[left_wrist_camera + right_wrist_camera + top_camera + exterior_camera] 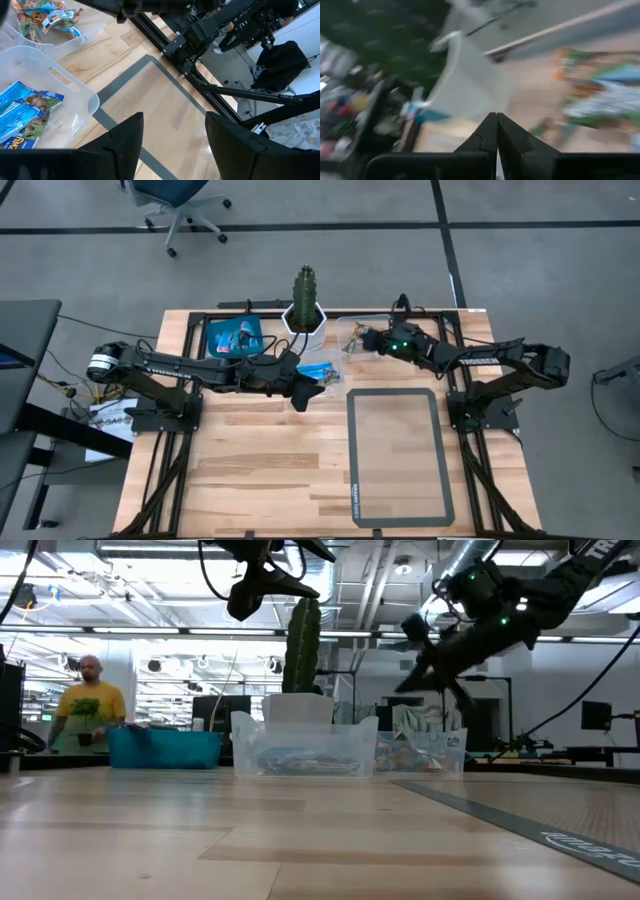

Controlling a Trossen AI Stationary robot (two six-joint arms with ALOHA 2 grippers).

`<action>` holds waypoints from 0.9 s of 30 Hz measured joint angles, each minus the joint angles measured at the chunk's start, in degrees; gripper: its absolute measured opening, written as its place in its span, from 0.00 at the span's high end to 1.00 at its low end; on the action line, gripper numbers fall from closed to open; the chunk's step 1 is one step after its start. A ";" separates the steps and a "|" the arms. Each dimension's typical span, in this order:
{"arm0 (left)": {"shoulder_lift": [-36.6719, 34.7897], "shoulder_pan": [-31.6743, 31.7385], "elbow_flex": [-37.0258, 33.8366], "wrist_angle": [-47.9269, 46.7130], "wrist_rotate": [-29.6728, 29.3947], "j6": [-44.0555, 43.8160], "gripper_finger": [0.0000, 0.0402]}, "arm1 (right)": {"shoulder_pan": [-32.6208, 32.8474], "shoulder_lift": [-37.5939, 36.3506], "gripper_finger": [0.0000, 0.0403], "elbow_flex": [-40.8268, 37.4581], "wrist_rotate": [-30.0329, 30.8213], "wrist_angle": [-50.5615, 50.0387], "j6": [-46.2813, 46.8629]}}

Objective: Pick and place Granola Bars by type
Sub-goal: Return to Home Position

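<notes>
Light blue Granola Bars [22, 112] lie in a clear container [322, 368] in front of the cactus pot. More bars of mixed colours [47, 17] fill a second clear container [352, 335] to its right. My left gripper [172, 145] hangs open above the table just left of the first container [303, 392], with nothing between its fingers. My right gripper [496, 120] is shut and raised over the second container [364, 340]; I see nothing between its fingers. Its wrist view is blurred.
A blue square tray [235, 338] with printed wrappers sits at the far left. A cactus in a white pot [305, 310] stands at the far middle. A grey-framed mat [395, 455] lies on the right half. A person [90, 700] stands in the room beyond the table.
</notes>
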 joint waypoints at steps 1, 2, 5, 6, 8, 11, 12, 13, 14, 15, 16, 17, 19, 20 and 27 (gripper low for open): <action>0.00 0.00 0.00 0.00 0.00 0.00 0.49 | 0.00 0.00 1.00 0.10 -1.67 1.67 -1.49; 0.00 0.00 0.00 0.00 0.00 0.05 0.49 | 0.11 0.00 1.00 0.10 -3.66 3.58 -3.14; 0.01 0.00 0.00 0.00 -0.07 0.22 0.49 | 1.21 -1.08 1.00 0.10 -11.10 7.70 -8.66; 0.02 0.00 0.00 0.00 -0.08 0.22 0.49 | 1.95 -1.90 1.00 0.10 -13.05 8.57 -10.38; 0.02 0.00 0.00 0.00 -0.04 0.28 0.49 | 4.00 -4.18 1.00 0.09 -15.49 8.37 -13.90; 0.02 0.00 0.00 0.01 1.01 1.43 0.49 | 8.42 -9.23 1.00 -0.12 -16.37 6.75 -19.88; 0.02 0.00 0.00 0.00 1.47 1.57 0.49 | 10.06 -11.21 1.00 -0.09 -16.37 5.20 -22.06; 0.02 0.00 0.00 0.00 2.16 1.66 0.49 | 11.80 -13.18 1.00 -0.09 -16.37 3.42 -24.44; 0.02 0.00 0.00 0.00 2.46 1.70 0.49 | 13.72 -15.41 1.00 -0.12 -16.37 1.65 -26.83; 0.02 -0.01 0.00 0.01 2.54 1.72 0.49 | 15.49 -17.36 1.00 -0.12 -16.35 0.07 -29.05; 0.02 -0.09 0.00 0.00 2.54 1.87 0.49 | 17.28 -19.22 1.00 -0.12 -16.35 -1.31 -31.15; 0.02 -0.19 0.00 0.00 2.50 2.19 0.49 | 18.97 -21.17 1.00 -0.12 -16.34 -3.05 -32.83; 0.02 -0.27 0.00 0.02 2.47 2.89 0.49 | 21.99 -24.71 1.00 -0.14 -15.71 -5.54 -35.06; 0.02 -0.28 0.00 0.00 2.47 2.95 0.49 | 23.32 -26.35 1.00 -0.14 -14.81 -6.57 -35.89; 0.02 -0.31 0.00 0.00 2.45 2.95 0.49 | 30.07 -36.95 1.00 -0.14 -9.83 -15.01 -38.12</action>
